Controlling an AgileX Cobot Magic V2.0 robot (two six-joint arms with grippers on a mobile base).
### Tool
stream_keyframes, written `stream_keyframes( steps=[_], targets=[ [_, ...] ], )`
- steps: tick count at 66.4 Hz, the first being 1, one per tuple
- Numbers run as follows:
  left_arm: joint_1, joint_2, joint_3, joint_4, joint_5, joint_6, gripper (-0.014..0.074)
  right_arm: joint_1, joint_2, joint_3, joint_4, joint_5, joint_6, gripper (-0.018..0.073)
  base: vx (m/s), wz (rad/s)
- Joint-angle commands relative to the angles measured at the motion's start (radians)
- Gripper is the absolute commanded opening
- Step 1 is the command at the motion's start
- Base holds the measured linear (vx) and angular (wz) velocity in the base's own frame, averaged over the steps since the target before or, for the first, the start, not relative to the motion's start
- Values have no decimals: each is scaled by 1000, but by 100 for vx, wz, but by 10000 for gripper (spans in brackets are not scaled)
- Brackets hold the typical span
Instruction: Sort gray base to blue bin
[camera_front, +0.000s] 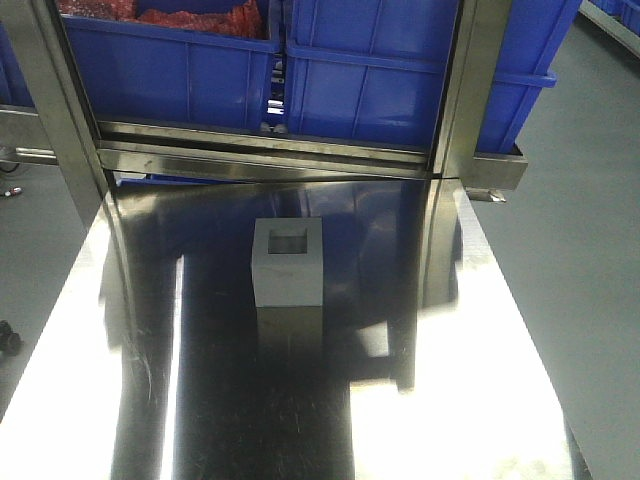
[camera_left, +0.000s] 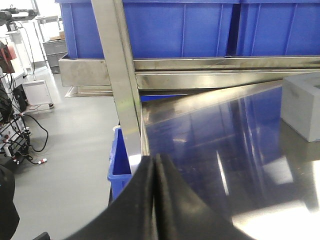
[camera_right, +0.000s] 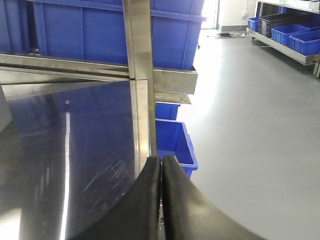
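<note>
The gray base (camera_front: 288, 262) stands on the middle of the steel table (camera_front: 450, 400), with its square recess facing up. It also shows at the right edge of the left wrist view (camera_left: 302, 105). Two large blue bins, one on the left (camera_front: 170, 70) and one on the right (camera_front: 400, 75), sit side by side on the rack behind the table. I cannot tell which is the task's bin. My left gripper (camera_left: 156, 157) is shut and empty over the table's left edge. My right gripper (camera_right: 161, 159) is shut and empty over the right edge. Neither gripper shows in the front view.
Steel rack posts rise at the table's back left (camera_front: 60, 110) and back right (camera_front: 465, 90), joined by a crossbar (camera_front: 270, 150). The back left bin holds red material (camera_front: 190, 15). Smaller blue bins stand on the floor left (camera_left: 120, 160) and right (camera_right: 175, 142) of the table.
</note>
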Motion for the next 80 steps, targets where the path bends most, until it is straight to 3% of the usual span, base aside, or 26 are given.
stream_keyframes(
  steps=[1,80],
  targets=[
    [2,-12,-21,-8,-69,-9,-6,-3,18,1,-5,-72,-12,-5,0,0],
    [2,-12,-27,-8,-93,-9,-6,-3,18,1,-5,-72,-12,-5,0,0]
  ],
)
